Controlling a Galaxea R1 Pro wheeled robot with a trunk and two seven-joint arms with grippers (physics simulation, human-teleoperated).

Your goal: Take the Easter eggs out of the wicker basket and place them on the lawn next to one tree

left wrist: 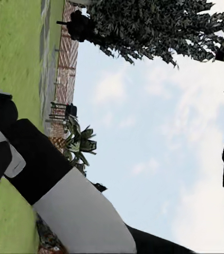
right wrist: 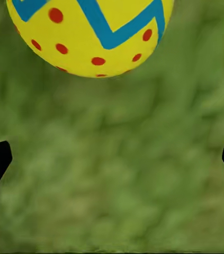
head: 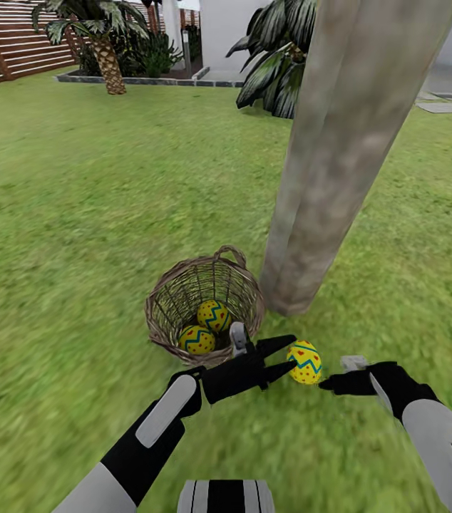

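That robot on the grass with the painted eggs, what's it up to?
It is moving Easter eggs out of the wicker basket to the tree beside it. Two eggs remain inside. The third egg is by the trunk, between the open left gripper and the open right gripper.

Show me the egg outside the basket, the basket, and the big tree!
Egg on the lawn (head: 304,362): head view, on its zigzag band.
Wicker basket (head: 176,293): head view, on its inner woven wall.
Tree (head: 340,157): head view, middle of the grey-brown trunk.
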